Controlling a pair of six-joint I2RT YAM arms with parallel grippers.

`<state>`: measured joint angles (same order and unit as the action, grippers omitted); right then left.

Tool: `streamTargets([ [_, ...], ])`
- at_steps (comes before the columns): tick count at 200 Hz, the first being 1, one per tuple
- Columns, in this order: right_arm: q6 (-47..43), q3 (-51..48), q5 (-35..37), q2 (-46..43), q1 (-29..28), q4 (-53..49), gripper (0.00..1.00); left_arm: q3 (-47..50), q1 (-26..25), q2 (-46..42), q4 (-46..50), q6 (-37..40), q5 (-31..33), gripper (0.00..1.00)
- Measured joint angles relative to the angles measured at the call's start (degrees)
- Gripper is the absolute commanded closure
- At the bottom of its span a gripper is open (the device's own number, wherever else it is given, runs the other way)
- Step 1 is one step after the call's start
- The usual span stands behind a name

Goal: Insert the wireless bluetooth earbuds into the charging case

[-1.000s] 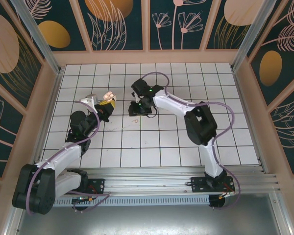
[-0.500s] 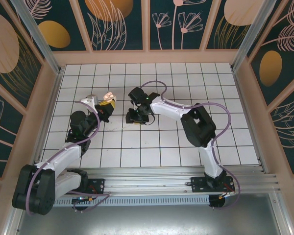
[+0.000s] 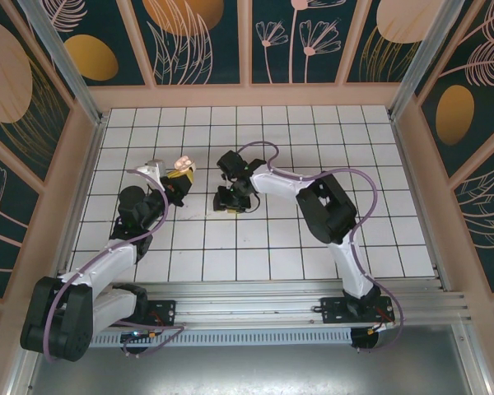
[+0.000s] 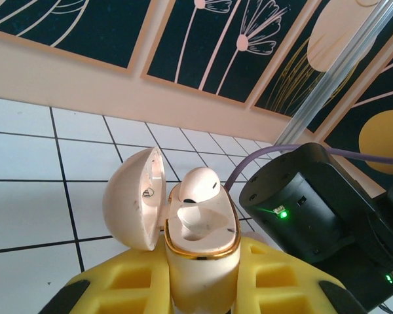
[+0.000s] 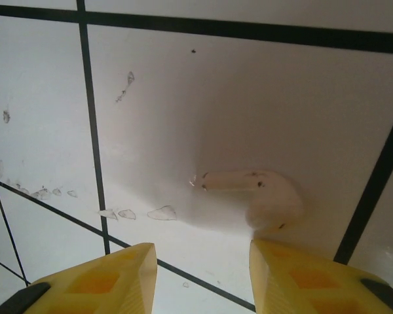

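The pale pink case stands upright, lid swung open leftward, one white earbud seated inside. The second earbud lies flat on a white tile, stem pointing left.

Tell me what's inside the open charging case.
One earbud sits in the charging case base, rounded head poking out. Its stem is buried in the socket; the other slot cannot be made out behind it.
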<state>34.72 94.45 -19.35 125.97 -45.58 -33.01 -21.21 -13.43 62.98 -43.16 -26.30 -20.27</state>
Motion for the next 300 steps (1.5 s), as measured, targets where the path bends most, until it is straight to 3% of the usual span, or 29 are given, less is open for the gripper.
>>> streamTargets([
  [72, -0.96, 0.42, 1.14, 0.13, 2.21, 0.24, 0.58, 0.00, 0.00, -0.07, 0.15, 0.37, 0.02, 0.91],
  [192, -4.79, 11.80, -0.35, 7.23, 2.80, 2.45, 0.58, -0.07, 0.04, -0.76, 0.42, 0.61, 0.90, 0.91],
  [300, -1.97, 13.94, 7.32, 3.15, 2.05, -11.21, 0.62, -0.24, 0.04, -0.76, 1.44, 1.90, 1.27, 0.91],
])
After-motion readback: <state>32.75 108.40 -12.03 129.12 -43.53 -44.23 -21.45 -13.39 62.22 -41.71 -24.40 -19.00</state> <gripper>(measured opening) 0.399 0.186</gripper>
